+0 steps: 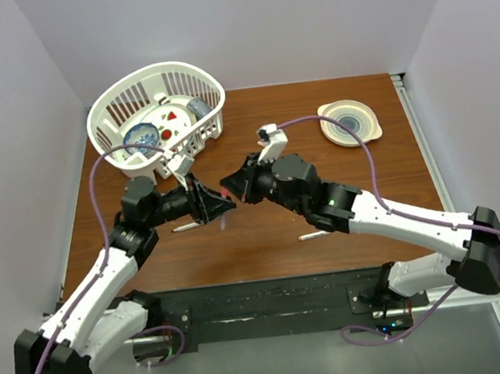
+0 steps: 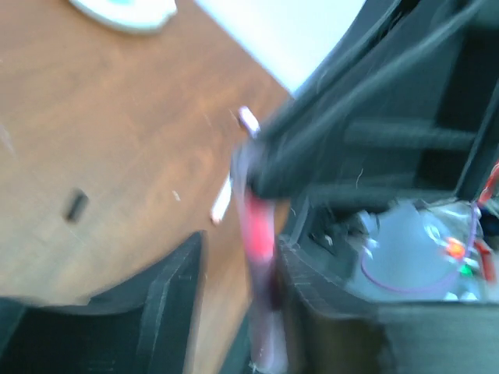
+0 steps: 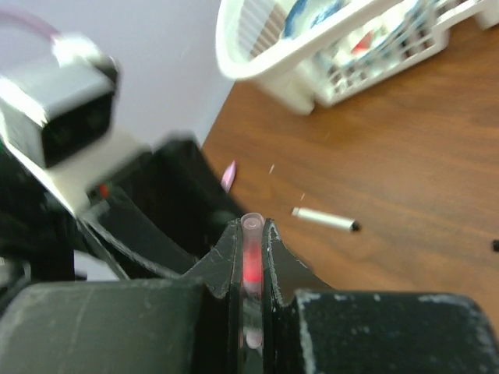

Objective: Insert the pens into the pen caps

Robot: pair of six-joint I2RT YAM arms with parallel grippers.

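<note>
Clenching one pink cap (image 3: 251, 257), right claw (image 3: 249, 234); left claw (image 2: 240, 249), opening around one pink pen (image 2: 256, 226); two white pens (image 1: 185, 227) (image 1: 312, 235) loose.

Soft, even light covers the table (image 1: 257, 251), with only faint shadows on it. The 2 wrist views are blurred; the top view is sharp.

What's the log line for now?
right tool: shut on pink pen | left tool: around pen, grip unclear | white pen: on table
</note>
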